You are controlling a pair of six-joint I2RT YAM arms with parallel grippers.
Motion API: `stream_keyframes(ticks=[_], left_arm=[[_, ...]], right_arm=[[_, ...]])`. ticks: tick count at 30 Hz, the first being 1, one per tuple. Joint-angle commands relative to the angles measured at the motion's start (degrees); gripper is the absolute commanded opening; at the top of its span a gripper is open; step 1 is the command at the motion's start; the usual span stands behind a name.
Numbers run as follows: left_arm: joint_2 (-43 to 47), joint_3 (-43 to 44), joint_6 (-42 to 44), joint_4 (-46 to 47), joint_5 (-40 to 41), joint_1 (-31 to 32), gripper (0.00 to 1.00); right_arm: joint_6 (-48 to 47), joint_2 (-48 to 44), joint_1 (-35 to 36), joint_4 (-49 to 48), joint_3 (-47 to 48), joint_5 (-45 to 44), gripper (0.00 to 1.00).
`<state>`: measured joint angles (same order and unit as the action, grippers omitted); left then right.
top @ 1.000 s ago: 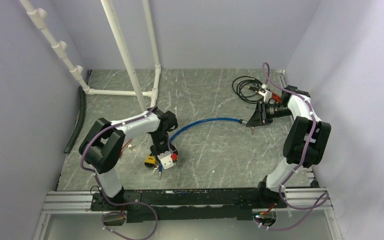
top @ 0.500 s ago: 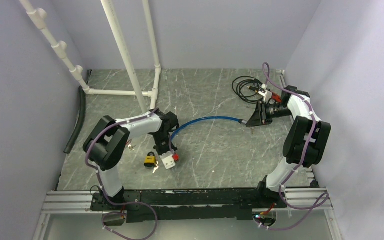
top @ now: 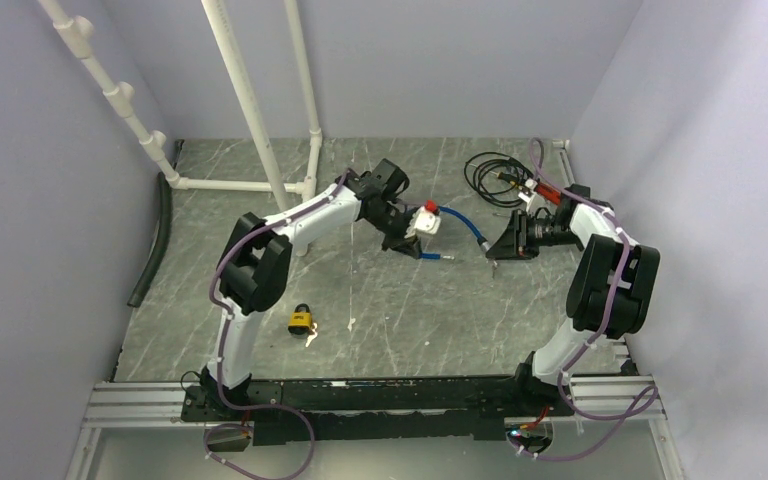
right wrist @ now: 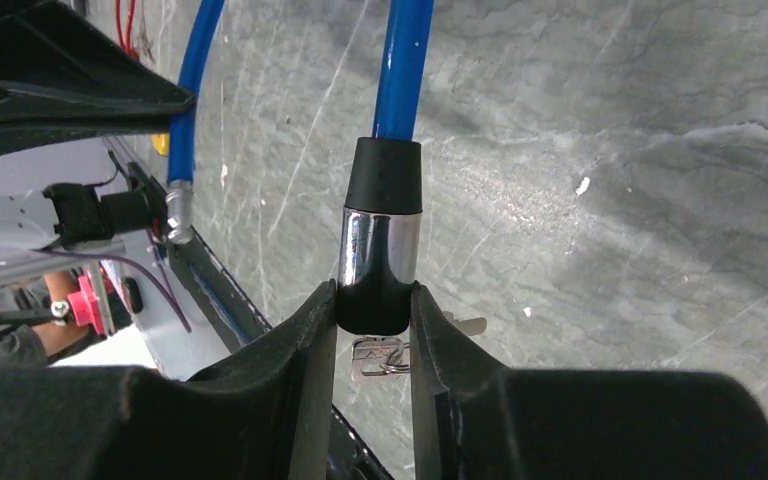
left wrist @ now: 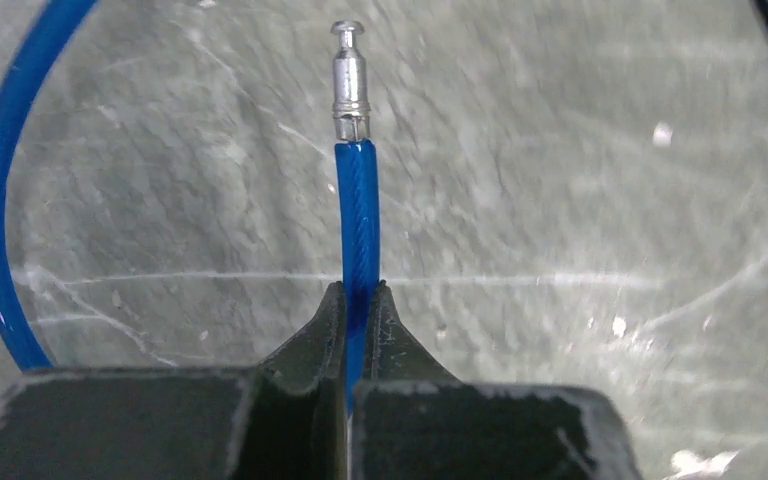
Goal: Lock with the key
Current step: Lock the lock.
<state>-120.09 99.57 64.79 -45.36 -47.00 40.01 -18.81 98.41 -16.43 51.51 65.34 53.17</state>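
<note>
A blue cable point(left wrist: 358, 220) ends in a bare metal pin point(left wrist: 348, 75), and my left gripper point(left wrist: 360, 300) is shut on the cable just behind that pin. In the top view the left gripper point(top: 418, 246) hangs over the middle of the table. My right gripper point(right wrist: 375, 300) is shut on the cable's black and chrome lock barrel point(right wrist: 380, 240). A silver key point(right wrist: 380, 357) sticks out under the barrel between the fingers. The pin point(right wrist: 178, 210) points toward the barrel from the left, a short gap away. In the top view the right gripper point(top: 495, 248) faces the left one.
A yellow padlock point(top: 301, 320) with small keys point(top: 312, 340) lies on the table in front of the left arm's base. A white pipe frame point(top: 260, 130) stands at the back left, a black hose point(top: 155, 240) along the left wall, a black wire coil point(top: 490, 170) at the back right.
My left gripper left the spot beside the yellow padlock, swung back and right, and shut on the blue cable; the cable's pin end now sits near the barrel. The right gripper kept its hold.
</note>
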Motion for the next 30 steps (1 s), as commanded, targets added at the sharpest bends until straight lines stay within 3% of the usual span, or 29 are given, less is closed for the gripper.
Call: stream_keyframes(ticks=[1, 4, 7, 12, 22, 30], left_arm=[[-2.3, 4.5, -33.0, 11.4, -4.4, 0.8, 0.0], [-4.5, 5.4, -42.4, 14.4, -2.7, 1.6, 0.0], [-5.8, 5.5, -46.0, 16.3, 0.2, 2.5, 0.0], [-8.6, 7.6, -48.3, 16.0, 2.6, 3.0, 0.0], [-8.7, 6.5, -57.3, 24.9, 0.6, 3.3, 0.0], [-9.4, 7.1, -57.3, 24.3, 0.2, 3.5, 0.0]], right_arm=[[6.1, -2.4, 0.0, -7.2, -1.8, 3.9, 0.0], [7.4, -2.3, -0.1, -9.2, -2.8, 3.6, 0.0], [8.2, -1.5, -0.1, -9.9, -3.1, 3.7, 0.0], [8.7, 0.1, 0.0, -10.0, -2.4, 4.6, 0.0], [9.0, 1.3, -0.1, -9.2, -2.1, 6.0, 0.0], [9.4, 1.2, -0.1, -9.1, -2.3, 6.8, 0.0]])
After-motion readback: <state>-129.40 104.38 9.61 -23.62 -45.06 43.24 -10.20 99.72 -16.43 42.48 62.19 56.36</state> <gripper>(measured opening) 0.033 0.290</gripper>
